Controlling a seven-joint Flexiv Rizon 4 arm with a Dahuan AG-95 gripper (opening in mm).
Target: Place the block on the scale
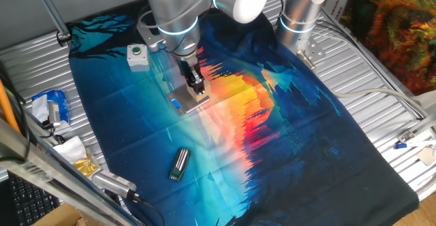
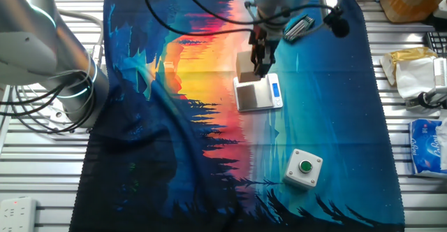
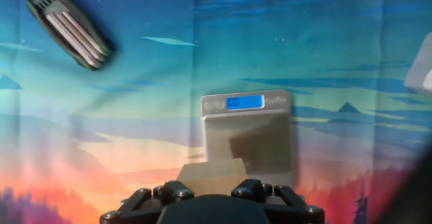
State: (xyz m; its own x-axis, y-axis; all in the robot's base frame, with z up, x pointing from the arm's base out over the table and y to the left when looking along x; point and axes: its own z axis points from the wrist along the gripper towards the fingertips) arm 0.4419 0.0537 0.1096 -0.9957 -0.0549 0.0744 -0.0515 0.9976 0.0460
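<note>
Surface: metal slatted table [image 1: 381, 110] covered by a printed cloth [image 1: 286, 158], blue at the edges, orange-red sunset band through the middle, dark tree silhouettes. In one fixed view, left to right: clutter on the bare slats at far left incl. a blue-white packet [image 1: 54, 107] and a gold foil wrapper [image 1: 87, 166]; white box with green button [image 1: 137, 57] on the cloth near its back-left corner; dark green folding hex-key set lying on the cloth toward the front; scale [image 1: 189, 102] near mid-cloth with the arm straight above it; a second silver arm column [image 1: 303, 8] behind on the right; cables [image 1: 409, 127] on the slats at right. Other fixed view mirrors this: second arm's base at left, scale [image 2: 257, 93] in the middle with its blue strip on the right edge, button box [image 2: 304, 168] lower right, packets on the slats far right. Gripper [image 2: 260, 63] points down over the scale's back edge, fingers clenched on the block [image 2: 246, 66], a pale tan cube. Hand view: folding hex-key set top left, scale [image 3: 248, 137] centre with blue display at its far edge, block [image 3: 210, 177] held between the fingers at bottom of frame, over the near-left part of the grey plate; its shadow falls on the plate. The block doesn't touch the plate; it is held several cm above it.
</note>
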